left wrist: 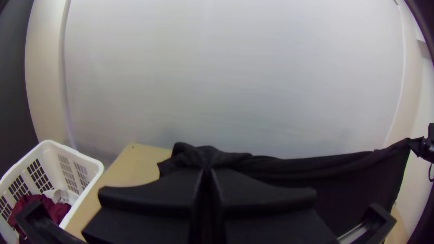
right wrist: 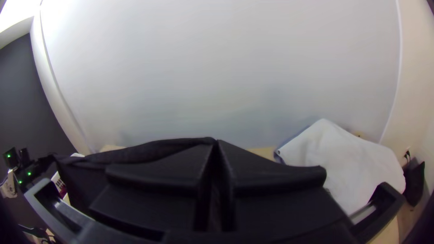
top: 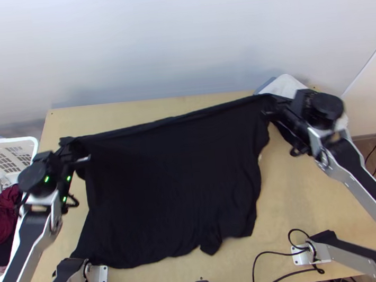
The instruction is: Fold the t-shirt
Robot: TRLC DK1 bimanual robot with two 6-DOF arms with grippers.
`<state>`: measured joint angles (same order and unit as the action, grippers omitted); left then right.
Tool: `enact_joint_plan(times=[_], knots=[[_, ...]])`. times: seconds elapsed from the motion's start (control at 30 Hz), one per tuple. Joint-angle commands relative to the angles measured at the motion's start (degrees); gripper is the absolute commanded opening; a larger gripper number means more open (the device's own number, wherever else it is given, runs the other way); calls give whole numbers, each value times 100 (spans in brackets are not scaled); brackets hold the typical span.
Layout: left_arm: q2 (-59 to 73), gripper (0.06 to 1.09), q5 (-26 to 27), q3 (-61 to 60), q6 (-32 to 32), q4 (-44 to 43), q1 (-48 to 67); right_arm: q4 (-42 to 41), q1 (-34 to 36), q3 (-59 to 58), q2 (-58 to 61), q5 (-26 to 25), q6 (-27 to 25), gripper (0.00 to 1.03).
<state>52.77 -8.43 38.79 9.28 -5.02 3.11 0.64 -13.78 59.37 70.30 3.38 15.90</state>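
Observation:
The black t-shirt (top: 171, 190) is stretched between both grippers, its upper edge raised and nearly straight, its lower part reaching down to the table's near side. At its upper left corner my left gripper (top: 72, 152) is shut on the cloth; in the left wrist view the left gripper (left wrist: 207, 174) has a bunch of the shirt (left wrist: 199, 156) at its tips. My right gripper (top: 283, 108) is shut on the upper right corner; in the right wrist view the right gripper (right wrist: 214, 147) has the shirt's edge (right wrist: 149, 151) running off from its tips.
A white basket (top: 7, 141) with dark red and other clothes stands left of the table (top: 310, 198). Folded white cloth (top: 285, 85) lies at the table's far right corner, partly behind the right arm. Black cables (top: 273, 252) run along the near edge.

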Motion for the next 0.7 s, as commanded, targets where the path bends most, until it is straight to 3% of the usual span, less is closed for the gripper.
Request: enact_joint_plan(times=[0.0, 0.17, 0.37, 0.67], knots=[[849, 9, 34, 68, 206, -588, -329, -460, 236, 101, 660, -179, 150, 3], [2413, 9, 210, 876, 434, -887, -751, -557, 394, 830, 1829, -171, 185, 3], [4162, 9, 306, 2344, 689, -896, -1155, -38, 490, 2456, 3402, -153, 203, 3], [5946, 9, 298, 4313, 795, -395, -1155, 393, 526, 4689, 5160, -355, 405, 3]])
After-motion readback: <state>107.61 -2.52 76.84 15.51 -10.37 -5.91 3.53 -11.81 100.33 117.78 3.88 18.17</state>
